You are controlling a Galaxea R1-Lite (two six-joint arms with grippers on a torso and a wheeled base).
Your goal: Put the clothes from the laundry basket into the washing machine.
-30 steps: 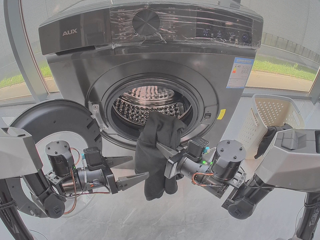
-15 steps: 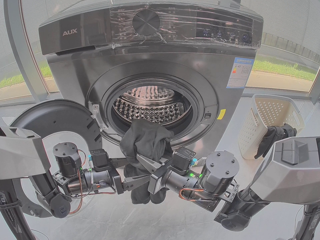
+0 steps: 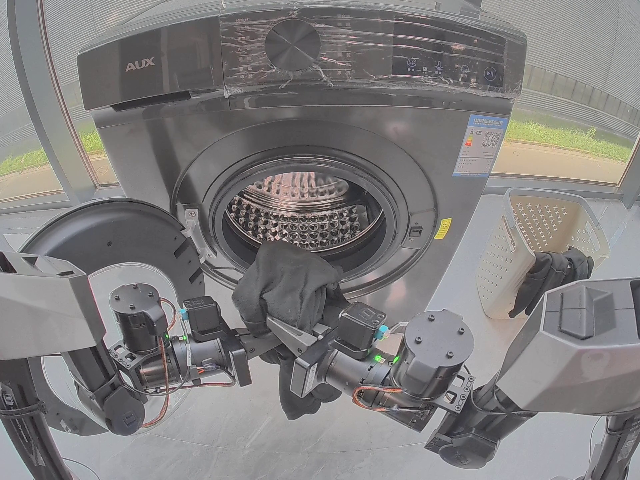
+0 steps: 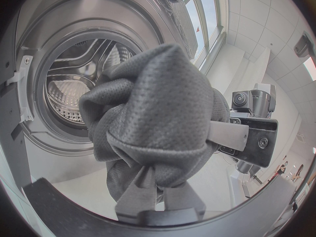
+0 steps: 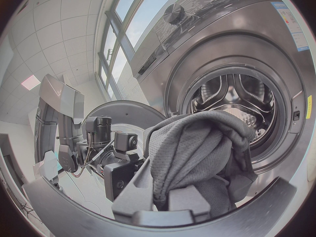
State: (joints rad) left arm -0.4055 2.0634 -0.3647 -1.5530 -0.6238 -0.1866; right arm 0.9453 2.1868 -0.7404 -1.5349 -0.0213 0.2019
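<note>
Dark grey garment [image 3: 290, 288]: bunched into a loose ball in front of the washing machine [image 3: 300, 121], at the lower lip of the round opening. We see it outside the drum [image 3: 300, 215], not in it. A tail of the cloth hangs down below the bundle toward the floor [image 3: 267, 441]. The fabric looks like fine mesh in the wrist views.

Right gripper [image 3: 280, 331]: comes in from the robot's right, its fingers buried in the underside of the bundle and closed on the cloth. In its own wrist view the fabric drapes over and between the fingers.

Left gripper [image 4: 159, 185]: comes in from the robot's left, meeting the same bundle low down. Its two fingers are drawn nearly together with a fold of cloth pinched between them. The two grippers sit just beside each other under the garment.

Machine: door [image 3: 107, 241] swung fully open to the robot's left, the port uncovered. We see perforated metal and no clothes in the part of the drum that shows above the bundle. Control panel and dial along the top, under clear wrapping.

Laundry basket [image 3: 533, 235]: white, perforated, on the floor to the right of the machine, well apart from the grippers and standing upright. A second dark garment [image 3: 550, 271] hangs over its near rim.

Pale glossy floor; windows behind the machine.
</note>
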